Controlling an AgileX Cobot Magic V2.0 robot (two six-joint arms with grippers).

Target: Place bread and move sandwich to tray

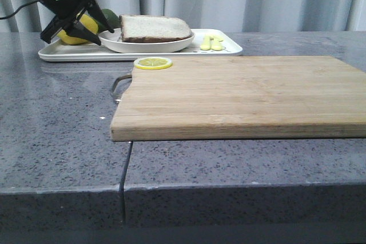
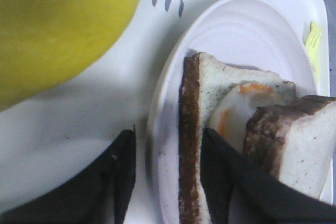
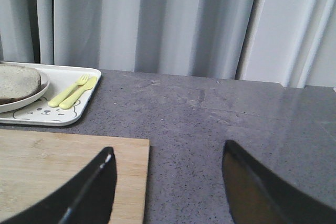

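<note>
Front view: sandwich [image 1: 155, 28] on round plate [image 1: 146, 44], plate already standing on tray [image 1: 226, 48] at far left part of tabletop. Left gripper [image 1: 86, 25] low over plate's left rim, fingers spread, holding nothing as far as seen. Lemon [image 1: 76, 34] just behind it, on tray's left end. Lemon slice [image 1: 152, 63] at far left corner of cutting board [image 1: 240, 95]; rest of board bare. Small yellow fork & knife [image 1: 211, 43] at tray's right end. No loose bread slice seen.

Left wrist view: top slice shifted and tilted, egg [image 2: 239, 111] visible between the two slices. One finger [image 2: 122, 171] outside plate rim, on the tray side near the lemon; other one inside plate, against sandwich's crust edge. Jaws apart around the rim, not clamped.

Right wrist view: right gripper [image 3: 168, 179] spread wide and empty, hovering over the board's right edge & bare tabletop, tray well apart.

Judgement: last step, plate delivered, approx. finished. Next move probably lifting left gripper straight up, w/o catching the rim or pushing the top slice further off.
</note>
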